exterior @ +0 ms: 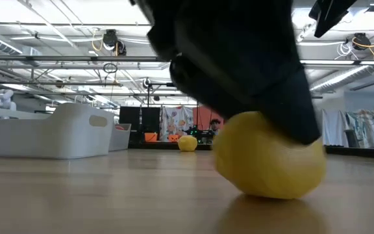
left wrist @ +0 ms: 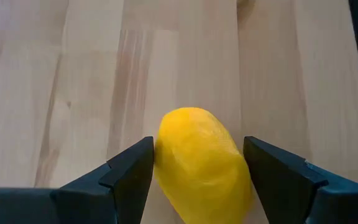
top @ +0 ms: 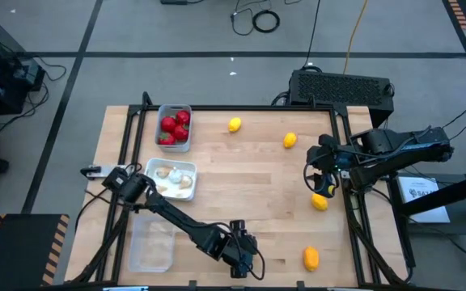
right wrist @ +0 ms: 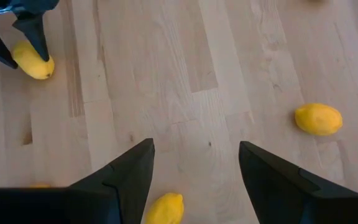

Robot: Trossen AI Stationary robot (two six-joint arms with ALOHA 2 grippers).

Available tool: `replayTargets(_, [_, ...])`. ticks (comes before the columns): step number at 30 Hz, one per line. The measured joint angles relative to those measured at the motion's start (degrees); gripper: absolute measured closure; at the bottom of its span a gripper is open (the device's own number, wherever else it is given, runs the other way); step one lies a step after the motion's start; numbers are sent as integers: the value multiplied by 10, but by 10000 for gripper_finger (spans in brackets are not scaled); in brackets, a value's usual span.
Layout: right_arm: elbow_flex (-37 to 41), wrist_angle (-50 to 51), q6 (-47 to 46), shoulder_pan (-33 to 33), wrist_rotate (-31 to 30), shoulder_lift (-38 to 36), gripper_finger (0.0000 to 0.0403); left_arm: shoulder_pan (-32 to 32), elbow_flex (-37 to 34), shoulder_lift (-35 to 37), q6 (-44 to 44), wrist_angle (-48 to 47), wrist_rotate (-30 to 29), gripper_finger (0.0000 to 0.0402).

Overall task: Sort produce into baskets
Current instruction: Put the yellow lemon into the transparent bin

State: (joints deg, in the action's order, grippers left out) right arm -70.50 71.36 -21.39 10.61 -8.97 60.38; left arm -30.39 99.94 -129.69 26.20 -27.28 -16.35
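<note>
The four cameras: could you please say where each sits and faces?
High: overhead, straight down on table; left gripper, right gripper.
Low: table-level, facing across; left gripper over a lemon.
Left wrist: looks down past own fingers at that lemon.
Right wrist: looks down past own fingers at table.
Low and left wrist share that lemon.

Bright, even overhead light covers the wooden table [top: 249, 202], with only soft, short shadows under the arms. In the low view, ceiling strip lights [exterior: 343, 78] glare white, and a yellow lemon [exterior: 269, 156] sits close and blurred beneath a dark, unfocused gripper. The wrist views are clear and evenly lit.
</note>
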Motion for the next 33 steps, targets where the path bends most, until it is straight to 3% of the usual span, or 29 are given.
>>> replayTargets(25, [0, -2, -2, 0, 0, 0, 177, 4, 0, -24, 4, -42, 31, 149])
replayTargets(33, [0, -2, -2, 0, 0, 0, 177, 5, 25, -19, 3, -75, 33, 196])
